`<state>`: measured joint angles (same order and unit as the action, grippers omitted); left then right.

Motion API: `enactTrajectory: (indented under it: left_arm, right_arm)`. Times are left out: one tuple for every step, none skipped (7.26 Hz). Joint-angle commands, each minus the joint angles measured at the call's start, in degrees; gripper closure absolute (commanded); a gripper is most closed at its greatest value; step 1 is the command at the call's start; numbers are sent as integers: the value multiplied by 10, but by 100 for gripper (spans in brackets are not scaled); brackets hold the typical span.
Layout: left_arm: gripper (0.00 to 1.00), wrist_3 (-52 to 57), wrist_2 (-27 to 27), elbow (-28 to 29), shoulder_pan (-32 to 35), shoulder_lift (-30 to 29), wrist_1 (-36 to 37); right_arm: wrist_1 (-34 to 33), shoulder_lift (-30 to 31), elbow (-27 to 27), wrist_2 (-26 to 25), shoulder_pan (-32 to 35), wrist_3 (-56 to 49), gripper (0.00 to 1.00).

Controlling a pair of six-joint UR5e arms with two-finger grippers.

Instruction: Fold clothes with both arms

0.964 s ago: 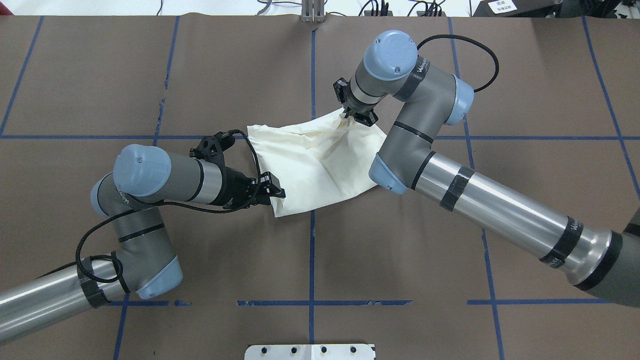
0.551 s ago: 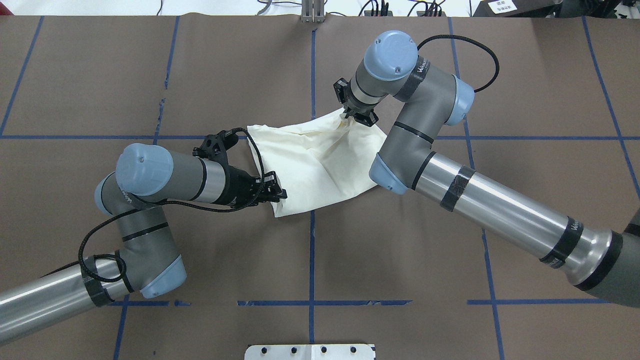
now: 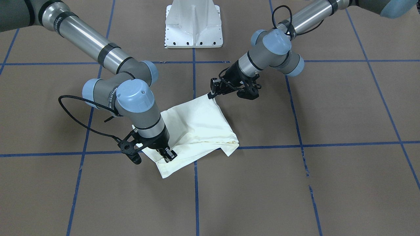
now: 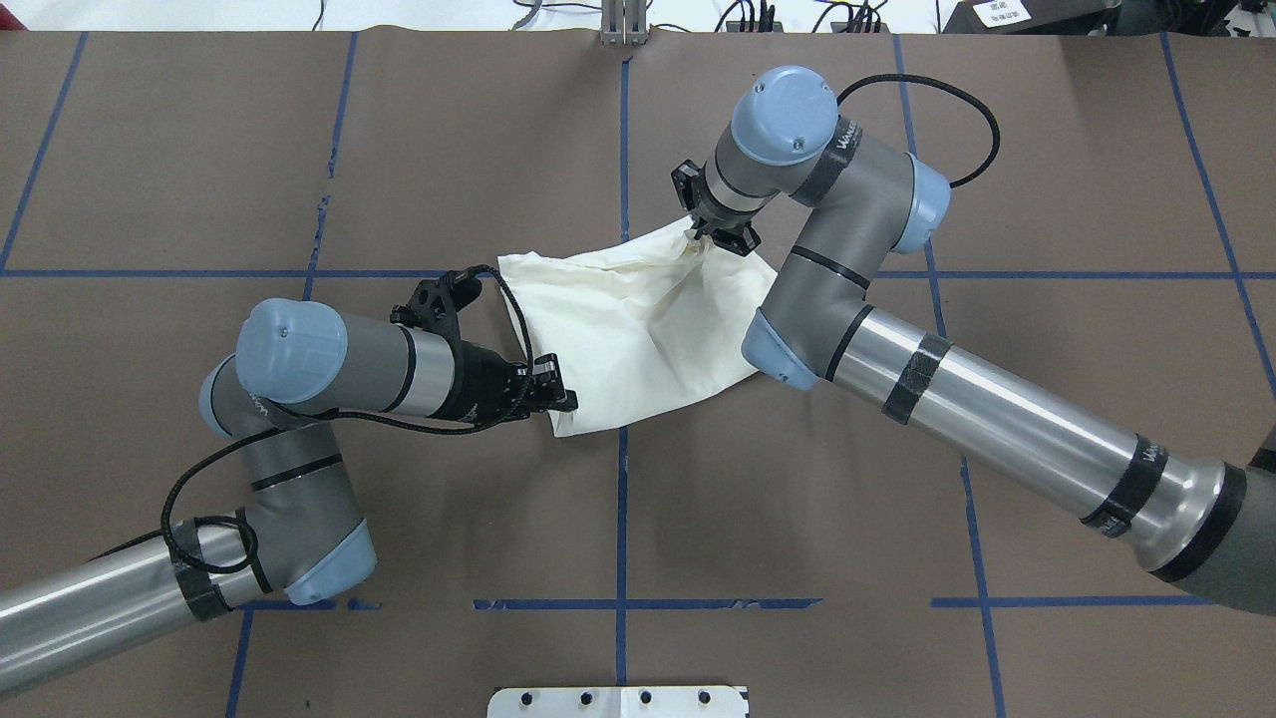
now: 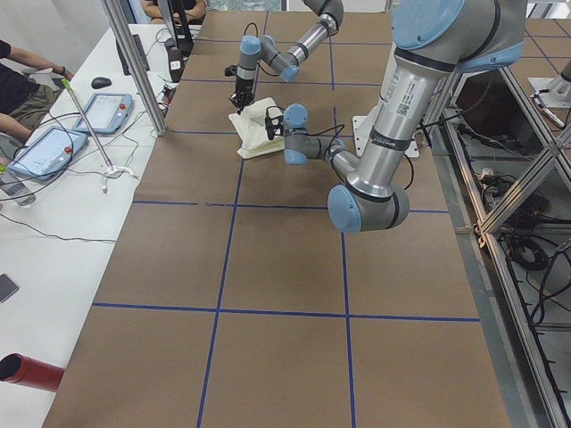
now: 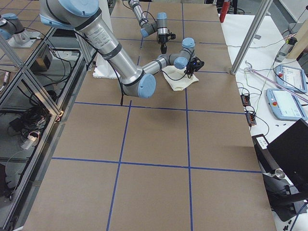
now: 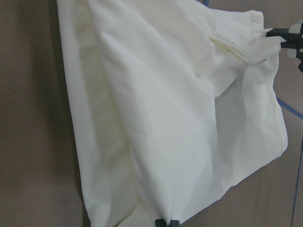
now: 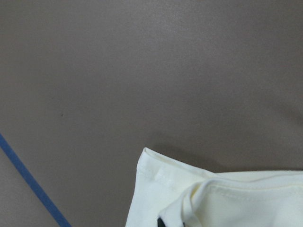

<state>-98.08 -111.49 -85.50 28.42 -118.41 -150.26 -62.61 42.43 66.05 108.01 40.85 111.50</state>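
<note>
While the left end effector (image 4: 560,395) and right end effector (image 4: 720,235) each pinch a shirt (image 4: 638,329) corner mid-frame, uneven pulling could slip one grip.

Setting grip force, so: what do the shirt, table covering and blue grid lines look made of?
The shirt: soft matte cream knit, likely cotton; drapes in loose creases, stitched hem. The table covering: matte brown paper, probably; flat, no sheen. The grid lines: blue tape, seemingly; ragged, broken in places.
</note>
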Motion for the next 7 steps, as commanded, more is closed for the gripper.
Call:
enactTrajectory:
  left_arm:
    - [100, 1, 0, -1, -32, 5, -6]
    - [100, 1, 0, -2, -38, 5, -10]
    - [100, 1, 0, -2, -39, 6, -9]
    - [100, 1, 1, -3, -39, 17, -10]
    - [100, -4, 1, -16, -39, 17, -9]
    - [60, -21, 3, -24, -39, 18, -7]
    - [41, -22, 1, -39, -35, 21, -5]
  right_arm:
    - [0, 1, -7, 0, -1, -1, 100]
    - [0, 0, -8, 0, -1, -1, 100]
    - [0, -2, -8, -1, -2, -1, 100]
    - [0, -2, -14, -1, -2, -1, 100]
    - [0, -3, -15, -1, -2, -1, 99]
    - [0, -3, -20, -1, -2, -15, 1]
    - [0, -4, -19, 0, -1, -40, 0]
